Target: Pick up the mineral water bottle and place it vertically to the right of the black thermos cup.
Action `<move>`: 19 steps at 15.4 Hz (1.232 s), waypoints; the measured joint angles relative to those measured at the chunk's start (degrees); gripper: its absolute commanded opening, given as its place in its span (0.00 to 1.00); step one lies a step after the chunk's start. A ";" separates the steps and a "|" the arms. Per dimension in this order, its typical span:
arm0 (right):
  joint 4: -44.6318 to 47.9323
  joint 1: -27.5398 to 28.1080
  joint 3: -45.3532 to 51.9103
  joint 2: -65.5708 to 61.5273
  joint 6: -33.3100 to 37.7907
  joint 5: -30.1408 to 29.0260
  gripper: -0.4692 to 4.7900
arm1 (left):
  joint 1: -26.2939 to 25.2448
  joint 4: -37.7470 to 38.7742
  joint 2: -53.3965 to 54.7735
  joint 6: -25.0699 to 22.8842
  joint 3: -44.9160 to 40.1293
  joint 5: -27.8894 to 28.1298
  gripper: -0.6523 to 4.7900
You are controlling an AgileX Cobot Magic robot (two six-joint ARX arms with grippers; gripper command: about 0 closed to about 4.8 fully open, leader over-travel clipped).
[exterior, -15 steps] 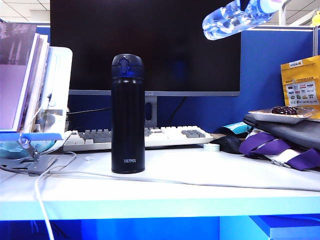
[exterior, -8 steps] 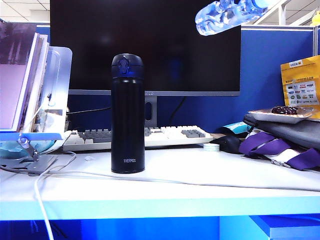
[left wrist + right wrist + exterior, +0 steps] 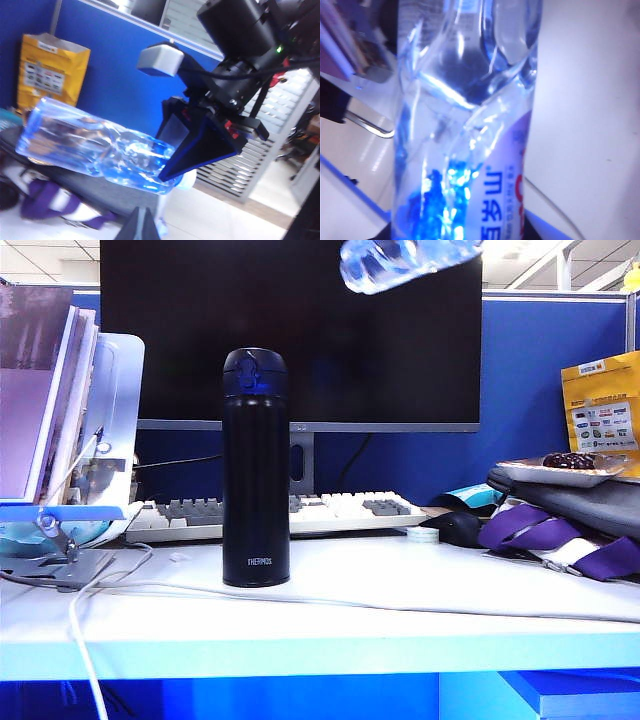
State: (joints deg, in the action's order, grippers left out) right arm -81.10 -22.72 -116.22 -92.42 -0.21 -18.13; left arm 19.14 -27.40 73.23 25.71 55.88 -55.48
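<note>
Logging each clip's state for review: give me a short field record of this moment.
bottle: in the air, tilted, above and right of thermos
thermos: upright on table
right gripper: fingers shut on bottle
left gripper: fingers shut, holding nothing, near the bottle
task: bottle not yet placed

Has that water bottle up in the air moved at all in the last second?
Yes. The water bottle has drifted left across the dark monitor, ending nearer above the black thermos, which has stayed put. It is also slightly higher.
</note>
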 measured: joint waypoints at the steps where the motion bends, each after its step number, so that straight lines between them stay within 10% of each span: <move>1: 0.00 0.02 0.00 0.33 0.79 -1.18 0.53 | 0.00 0.17 0.02 1.49 0.00 0.00 0.11; 5: -0.04 -0.09 0.00 1.42 2.03 -5.79 0.53 | 0.02 0.07 0.04 3.08 0.00 -5.01 0.13; 7: -0.04 0.07 0.02 1.42 2.12 -6.14 0.53 | 0.00 0.00 0.04 2.86 0.00 -5.01 0.87; 8: -0.07 0.07 0.04 1.42 2.14 -7.04 0.53 | 0.00 -0.42 0.04 1.66 0.00 -4.98 1.00; 12: -0.24 0.00 0.04 1.46 3.06 -13.42 0.53 | 0.00 -1.55 0.04 -7.56 0.02 3.39 1.00; 16: -0.20 0.00 0.04 1.60 3.65 -22.43 0.53 | 1.07 -1.40 0.07 -36.79 1.01 14.82 1.00; 19: -0.22 0.04 0.02 1.64 3.87 -24.79 0.53 | 2.29 -1.11 0.07 -44.61 1.01 18.12 1.00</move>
State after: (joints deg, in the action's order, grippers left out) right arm -81.32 -22.68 -116.20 -90.78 3.66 -42.92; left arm 21.43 -28.51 73.30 -18.90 56.88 -37.36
